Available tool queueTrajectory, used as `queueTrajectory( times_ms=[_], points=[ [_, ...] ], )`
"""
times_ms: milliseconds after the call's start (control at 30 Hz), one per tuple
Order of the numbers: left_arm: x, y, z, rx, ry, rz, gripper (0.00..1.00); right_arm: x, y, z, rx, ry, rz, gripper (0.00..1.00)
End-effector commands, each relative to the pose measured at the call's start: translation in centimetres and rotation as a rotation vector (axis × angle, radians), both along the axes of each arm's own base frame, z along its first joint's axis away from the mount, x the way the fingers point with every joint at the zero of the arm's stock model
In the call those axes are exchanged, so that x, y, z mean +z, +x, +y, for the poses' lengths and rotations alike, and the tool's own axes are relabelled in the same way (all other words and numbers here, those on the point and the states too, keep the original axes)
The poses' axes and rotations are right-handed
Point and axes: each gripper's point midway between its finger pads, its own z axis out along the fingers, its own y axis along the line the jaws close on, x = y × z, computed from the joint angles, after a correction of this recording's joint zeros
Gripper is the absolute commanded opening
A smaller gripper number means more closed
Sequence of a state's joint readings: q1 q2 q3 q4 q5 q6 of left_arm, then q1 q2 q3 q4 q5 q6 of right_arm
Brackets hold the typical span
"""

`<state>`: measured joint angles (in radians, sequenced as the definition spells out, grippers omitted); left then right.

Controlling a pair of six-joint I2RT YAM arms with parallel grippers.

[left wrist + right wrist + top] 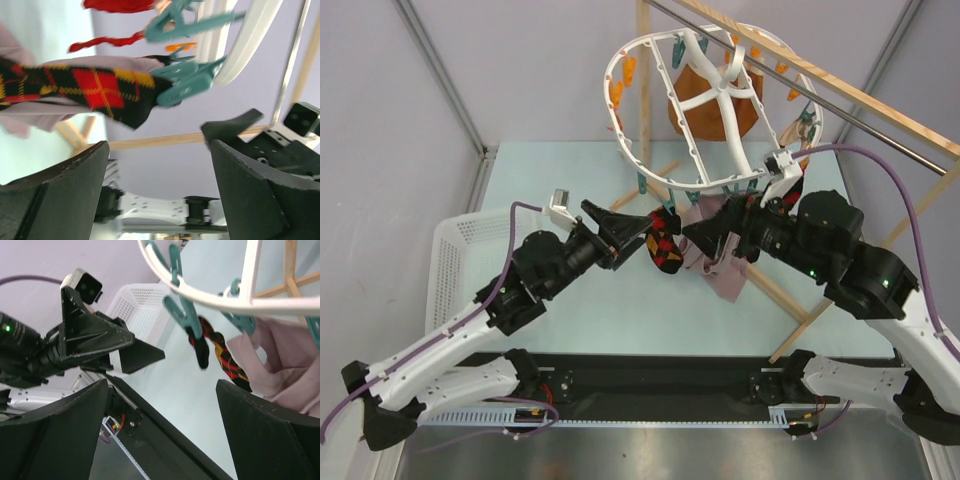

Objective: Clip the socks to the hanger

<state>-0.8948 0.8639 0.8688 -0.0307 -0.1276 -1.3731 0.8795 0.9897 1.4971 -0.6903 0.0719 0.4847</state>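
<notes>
Socks (663, 245) hanging lengthwise downward, from teal clip (186, 319)

We hold both arms raised and angled inward, elbows bent. Our left tool (625, 232) points right with its jaws spread wide. Our right tool (708, 240) faces it, equally spread, the tips near but apart.
</notes>
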Motion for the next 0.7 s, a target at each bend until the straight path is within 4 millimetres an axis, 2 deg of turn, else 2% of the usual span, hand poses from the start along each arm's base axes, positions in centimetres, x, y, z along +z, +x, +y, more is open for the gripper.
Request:
queueTrajectory(
  times_ms=[0,67,100,167,200,267,300,400,433,500,533,600,667],
  points=[
    [-1.5,-1.0,1.2,-0.015,0.164,-0.04,0.87,-1.5,-1.8,-1.0,0.071,-0.061,-0.02,0.95],
    [-2.1,-1.4,1.7,-0.015,0.191,-0.056,0.86,-2.1,-2.5,-1.8,0.076,-0.069,-0.026,0.94],
    [-2.8,-1.5,1.9,-0.02,0.209,-0.055,0.85,-3.1,-2.7,-2.0,0.078,-0.089,-0.016,0.94],
    [-2.8,-2.0,2.3,-0.031,0.231,-0.102,0.84,-3.9,-3.3,-2.8,0.079,-0.097,-0.009,0.94],
    [-3.4,-2.2,2.4,-0.042,0.249,-0.107,0.84,-5.3,-3.5,-3.0,0.074,-0.116,0.016,0.94],
    [-3.6,-2.5,2.8,-0.051,0.281,-0.137,0.84,-6.3,-3.6,-3.6,0.045,-0.109,0.049,0.94],
    [-4.1,-2.5,2.9,-0.051,0.302,-0.136,0.85,-8.0,-3.6,-4.2,0.018,-0.124,0.072,0.94],
    [-6.4,-2.0,3.6,-0.026,0.405,-0.104,0.83,-11.1,-3.3,-5.1,-0.069,-0.096,0.149,0.91],
    [-7.9,-1.7,4.0,-0.013,0.46,-0.071,0.82,-13.9,-3.2,-5.2,-0.098,-0.118,0.204,0.89],
    [-10.0,-1.0,4.5,0.0,0.542,-0.021,0.8,-15.8,-2.7,-5.8,-0.176,-0.092,0.258,0.86],
    [-11.0,-1.0,4.8,-0.003,0.569,0.005,0.79,-18.1,-2.6,-6.1,-0.212,-0.123,0.298,0.83],
    [-12.7,-0.7,5.2,-0.008,0.601,0.033,0.76,-20.1,-1.8,-7.1,-0.322,-0.121,0.348,0.81],
    [-13.2,-0.4,5.3,-0.013,0.58,0.045,0.75,-22.6,-1.3,-7.7,-0.398,-0.144,0.397,0.8]
  ],
)
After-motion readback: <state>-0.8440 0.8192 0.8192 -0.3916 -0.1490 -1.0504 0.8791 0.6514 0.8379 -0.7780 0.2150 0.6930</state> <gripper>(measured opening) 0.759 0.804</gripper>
